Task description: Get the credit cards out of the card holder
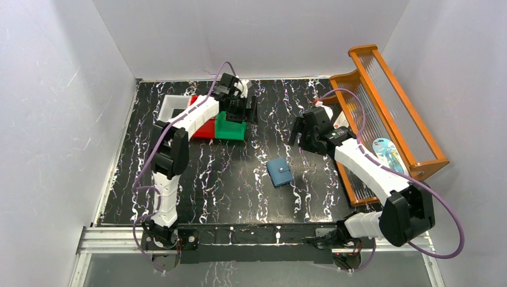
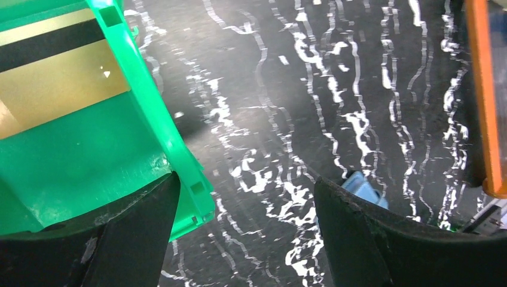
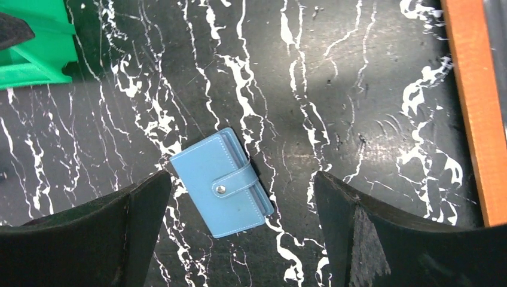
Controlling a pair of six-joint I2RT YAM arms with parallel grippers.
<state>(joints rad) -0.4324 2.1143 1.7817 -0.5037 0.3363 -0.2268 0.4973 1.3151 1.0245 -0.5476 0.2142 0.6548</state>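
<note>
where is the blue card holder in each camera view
top external: the card holder lies closed, a little right of centre and below the middle.
left wrist: only a pale blue corner, probably the card holder, peeks out at the lower right.
right wrist: the card holder is near the centre, slightly low, snap tab facing up.
shared landmark: the green bin.

A robotics lab cell: white walls (image 1: 60, 89) box in a black marbled table (image 1: 239, 179) with an aluminium rail (image 1: 113, 238).
</note>
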